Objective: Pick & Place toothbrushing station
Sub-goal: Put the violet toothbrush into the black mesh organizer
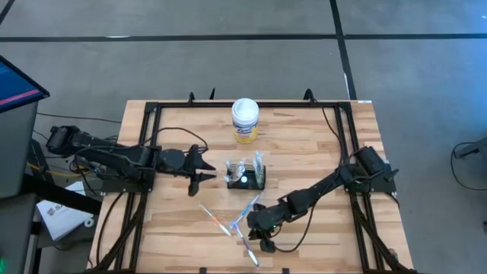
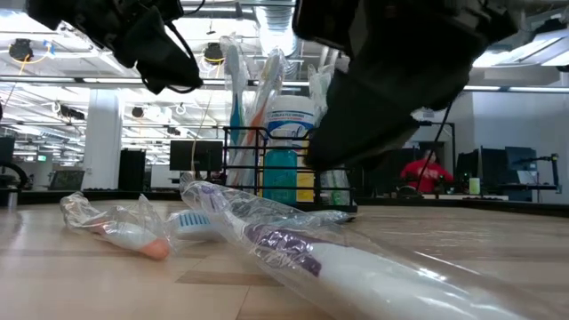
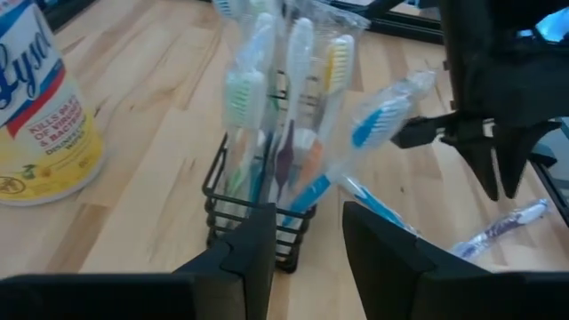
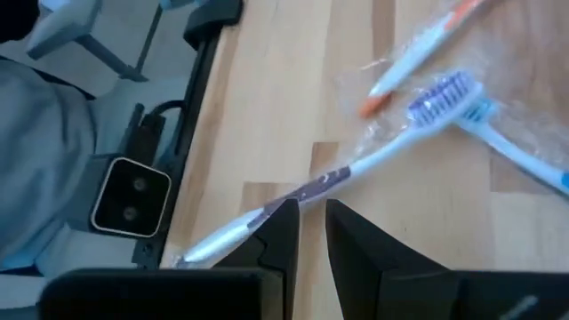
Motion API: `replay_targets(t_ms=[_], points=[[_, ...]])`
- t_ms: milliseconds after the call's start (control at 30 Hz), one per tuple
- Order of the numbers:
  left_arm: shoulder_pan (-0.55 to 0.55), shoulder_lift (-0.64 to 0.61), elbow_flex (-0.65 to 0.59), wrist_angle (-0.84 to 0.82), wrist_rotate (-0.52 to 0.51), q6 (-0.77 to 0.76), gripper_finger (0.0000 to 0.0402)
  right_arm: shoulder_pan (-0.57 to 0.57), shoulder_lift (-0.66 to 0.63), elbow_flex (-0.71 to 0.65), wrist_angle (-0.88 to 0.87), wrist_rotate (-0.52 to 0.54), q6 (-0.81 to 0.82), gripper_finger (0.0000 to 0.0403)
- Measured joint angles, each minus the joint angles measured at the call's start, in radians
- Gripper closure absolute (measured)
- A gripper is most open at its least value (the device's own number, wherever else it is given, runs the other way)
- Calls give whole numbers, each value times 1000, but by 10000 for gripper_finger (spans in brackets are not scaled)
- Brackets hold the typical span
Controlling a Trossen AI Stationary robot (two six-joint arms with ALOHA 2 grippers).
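The small black wire-mesh rectangular holder [image 1: 246,179] stands upright near the middle of the pale wooden surface [image 1: 304,144], already stuffed with several plastic-wrapped toothbrushes standing on end, and a white cylindrical canister with a yellow label [image 1: 245,120] sits apart behind it. Three more wrapped toothbrushes lie loose in front: one with a purple-and-white handle [image 4: 302,197], one with an orange tip [image 4: 418,49] and one blue-handled [image 4: 520,153]. The step in hand looks to me like picking up the purple-and-white one, and to do it well the right fingers should straddle the handle squarely at its middle, press down onto the wood before closing, and catch the stiff handle rather than only the slippery wrapper, then lift straight up so the neighbouring brushes are not dragged along. The right gripper [image 4: 311,233] hangs low over that handle, its arm stretched across from the right edge and bent down at the wrist; its fingers stand slightly apart with the handle still just beyond their tips, so they do not pinch it yet. The left gripper [image 3: 307,240] hovers just beside the holder on its left, arm reaching in level from the left edge, fingers released and holding nothing.
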Motion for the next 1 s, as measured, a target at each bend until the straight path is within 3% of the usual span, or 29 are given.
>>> replay_targets(t_ms=[400, 767, 1000], points=[[-11, 0, 0, 0, 0, 0, 281, -25, 11, 14, 50, -47, 40, 347], [-11, 0, 0, 0, 0, 0, 283, -23, 11, 14, 42, -19, 64, 266], [-11, 0, 0, 0, 0, 0, 284, -23, 12, 14, 34, 7, 98, 242]])
